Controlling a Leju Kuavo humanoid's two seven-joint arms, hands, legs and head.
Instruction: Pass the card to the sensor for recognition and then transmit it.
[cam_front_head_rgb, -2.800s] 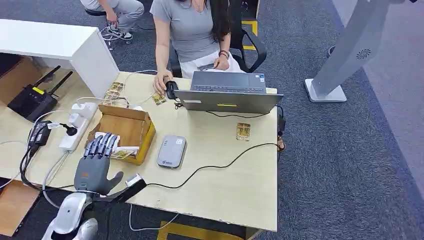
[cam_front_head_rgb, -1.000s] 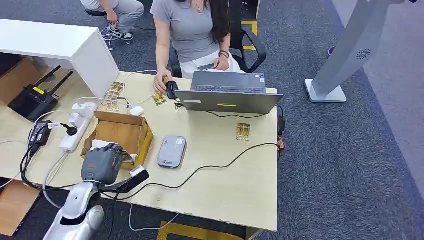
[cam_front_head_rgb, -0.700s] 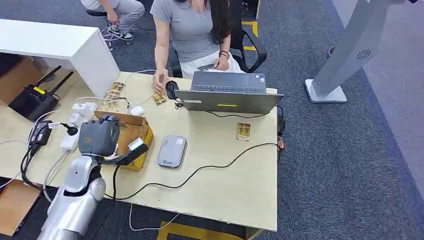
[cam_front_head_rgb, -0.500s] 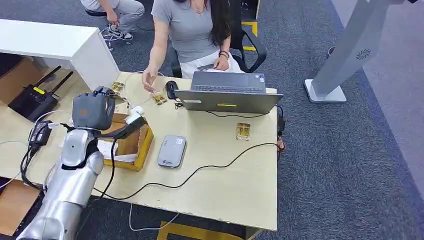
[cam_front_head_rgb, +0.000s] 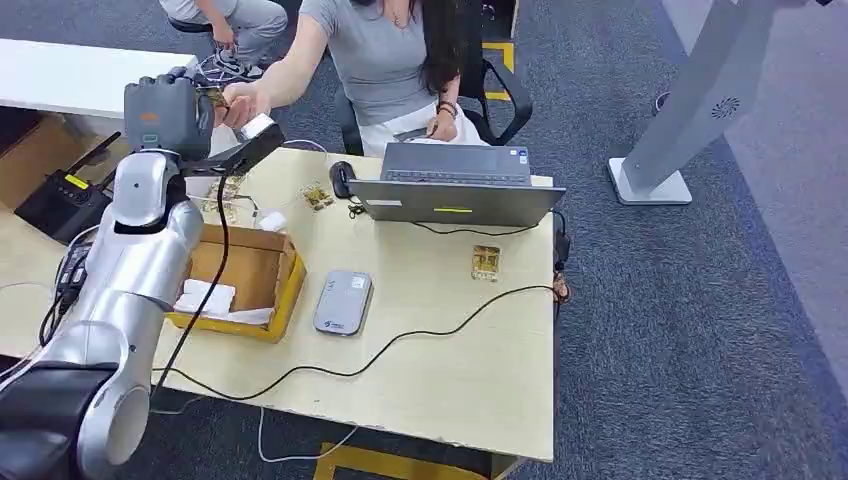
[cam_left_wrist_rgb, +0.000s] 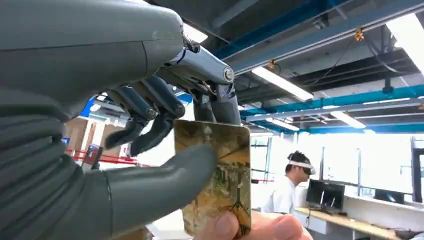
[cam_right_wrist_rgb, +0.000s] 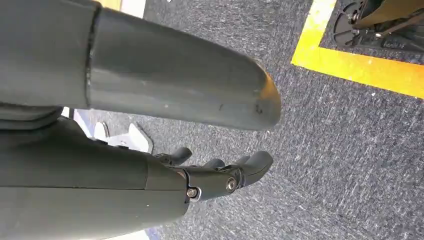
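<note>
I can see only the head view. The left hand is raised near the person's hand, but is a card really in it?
Observer: Yes. In the left wrist view the left hand pinches a yellow-brown printed card between thumb and fingers.
Operator: Does the person touch the card already?
Observer: A person's fingertip is against the card's free edge, opposite the robot's fingers.
Operator: And the right hand, where is it?
Observer: The right wrist view shows the right hand hanging over grey carpet, fingers extended, holding nothing.
</note>
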